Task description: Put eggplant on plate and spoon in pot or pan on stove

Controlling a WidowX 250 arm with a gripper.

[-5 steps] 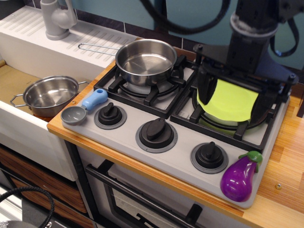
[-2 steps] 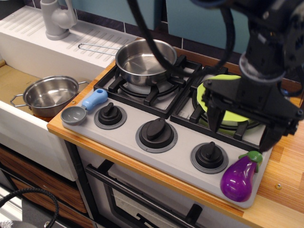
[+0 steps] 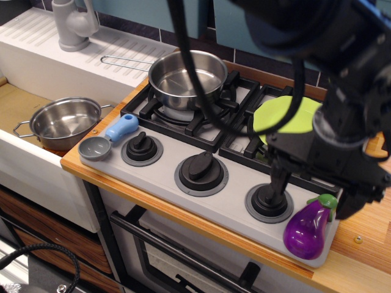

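Eggplant [image 3: 310, 226] lies at the front right corner of the grey stove [image 3: 183, 195], stem cap pointing up and back, with the black gripper [image 3: 314, 192] poised directly above it, fingers spread wide to either side and holding nothing. Behind the arm, the lime-green plate [image 3: 278, 113] rests on the right burner grate. A steel pan [image 3: 186, 79] occupies the left burner. The blue-handled spoon [image 3: 109, 137] lies at the stove's front left corner, beside a knob [image 3: 142, 148].

Bulky black arm [image 3: 342, 116], looping black cables, blue trim.
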